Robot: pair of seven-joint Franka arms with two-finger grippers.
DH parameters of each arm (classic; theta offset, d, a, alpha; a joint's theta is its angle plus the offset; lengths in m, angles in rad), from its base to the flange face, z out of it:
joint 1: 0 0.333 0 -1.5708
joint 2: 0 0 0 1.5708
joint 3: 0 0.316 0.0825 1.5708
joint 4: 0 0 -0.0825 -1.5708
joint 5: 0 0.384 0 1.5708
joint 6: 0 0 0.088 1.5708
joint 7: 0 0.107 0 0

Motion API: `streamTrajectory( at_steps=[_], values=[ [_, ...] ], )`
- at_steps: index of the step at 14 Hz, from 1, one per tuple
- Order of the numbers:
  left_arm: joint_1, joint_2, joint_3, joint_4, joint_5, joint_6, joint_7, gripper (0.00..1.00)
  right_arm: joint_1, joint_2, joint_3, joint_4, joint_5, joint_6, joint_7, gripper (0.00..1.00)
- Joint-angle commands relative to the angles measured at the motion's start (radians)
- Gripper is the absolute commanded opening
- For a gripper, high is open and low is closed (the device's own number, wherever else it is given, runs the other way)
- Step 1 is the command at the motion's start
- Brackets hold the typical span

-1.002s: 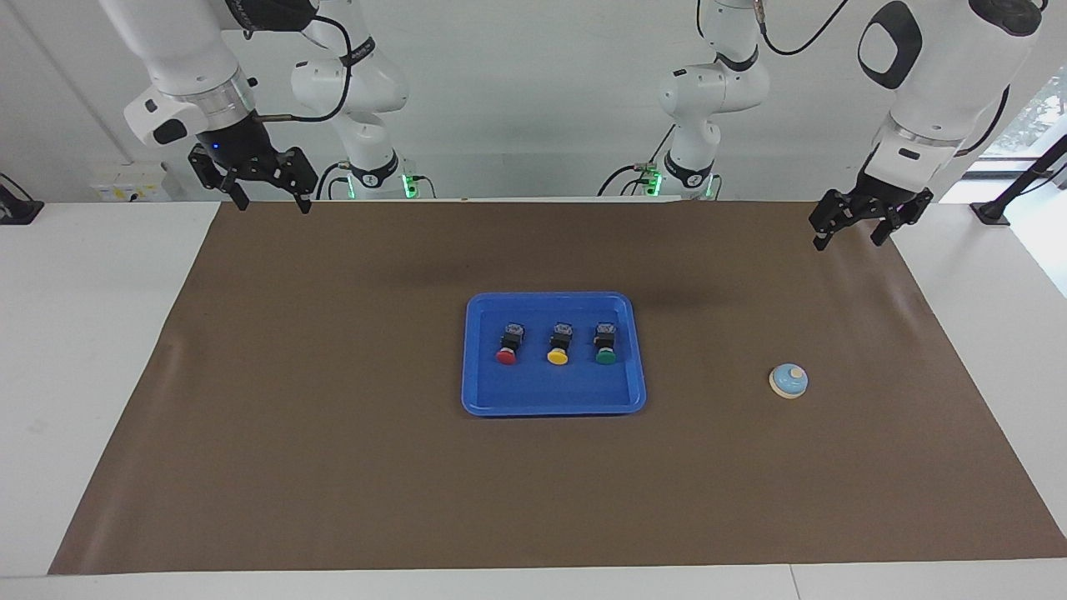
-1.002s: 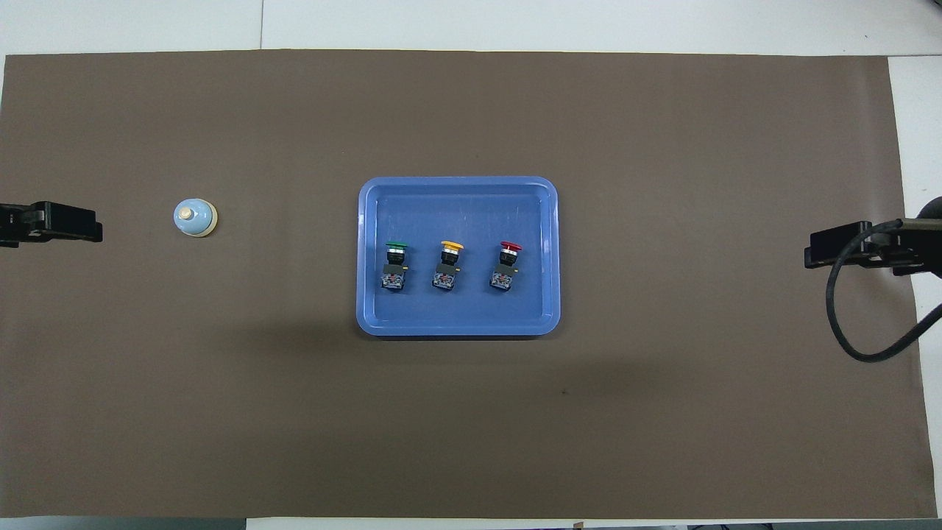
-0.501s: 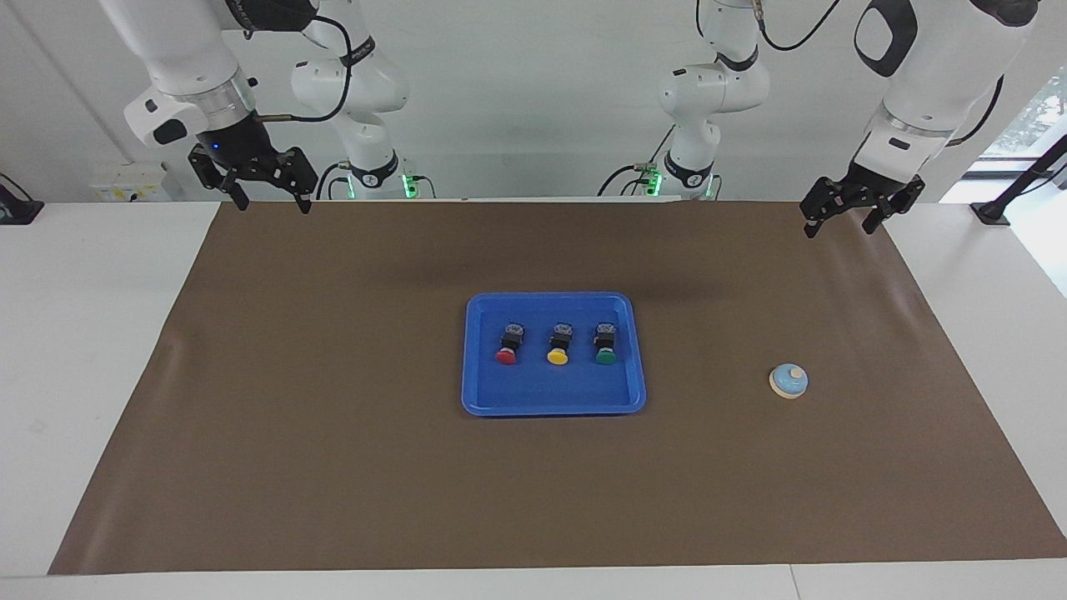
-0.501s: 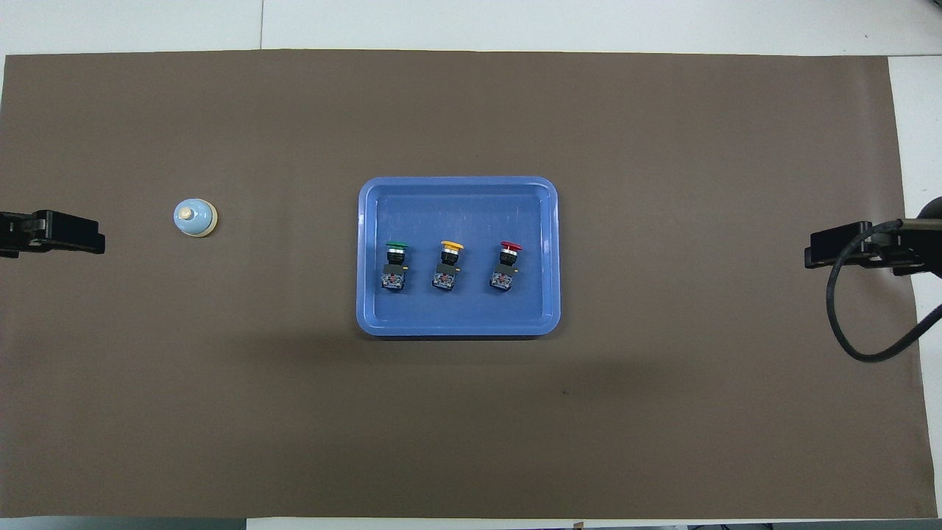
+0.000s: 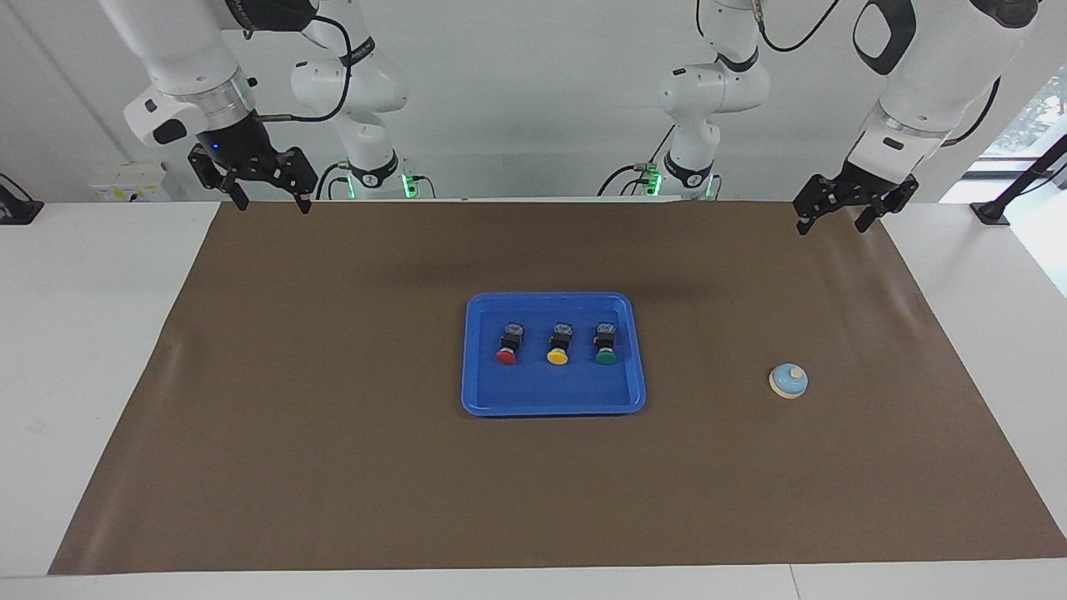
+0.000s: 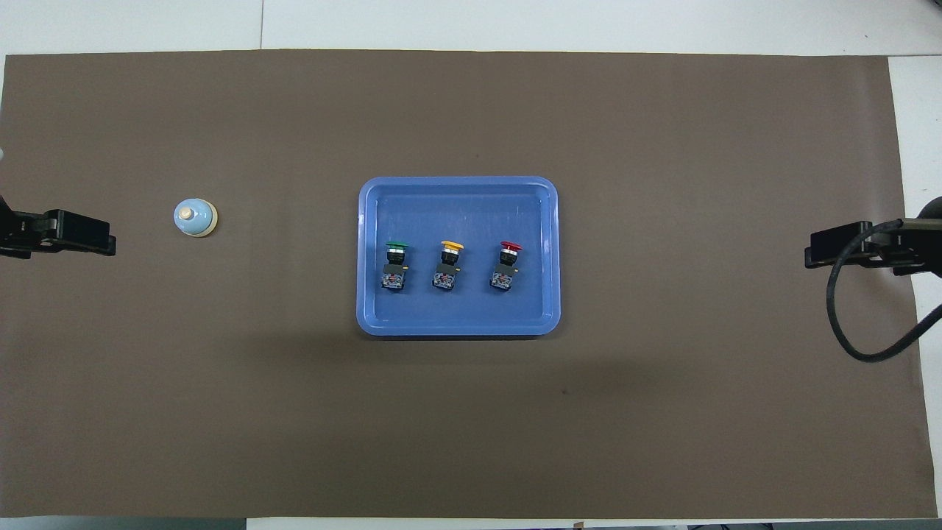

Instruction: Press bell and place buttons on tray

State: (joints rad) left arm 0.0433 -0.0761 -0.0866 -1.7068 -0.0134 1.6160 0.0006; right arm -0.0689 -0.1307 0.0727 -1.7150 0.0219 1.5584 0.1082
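The bright-blue tray (image 5: pixel 488 392) (image 6: pixel 456 324) lies in the middle of the brown mat. Three buttons lie in a row in it: red (image 5: pixel 506 356) (image 6: pixel 510 246), yellow (image 5: pixel 557 357) (image 6: pixel 452 245) and green (image 5: pixel 606 357) (image 6: pixel 397 245). The light-blue bell (image 5: pixel 788 381) (image 6: pixel 195 218) stands on the mat toward the left arm's end. My left gripper (image 5: pixel 828 219) (image 6: pixel 99 239) hangs open in the air over the mat's edge at that end, apart from the bell. My right gripper (image 5: pixel 273 200) (image 6: pixel 817 254) waits open over the mat's edge at its own end, holding nothing.
A brown mat (image 5: pixel 333 467) covers most of the white table (image 5: pixel 83 375). A black cable (image 6: pixel 846 331) loops down from the right gripper over the mat's end.
The left gripper has risen and drifted a little toward the tray's side over the mat's edge. The right arm, tray, buttons and bell have stayed put.
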Motion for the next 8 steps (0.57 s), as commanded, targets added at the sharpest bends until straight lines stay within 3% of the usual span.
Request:
streamTrajectory(
  at_steps=[1,8],
  values=[
    [-0.008,0.013,0.008,0.029,-0.023,-0.027,0.002,1.0,-0.012,-0.024,0.002,-0.025,0.019,-0.003,-0.021,1.0],
    [-0.008,0.012,0.01,0.032,-0.023,-0.041,0.002,1.0,-0.012,-0.024,0.002,-0.025,0.019,-0.003,-0.021,1.0]
  ],
)
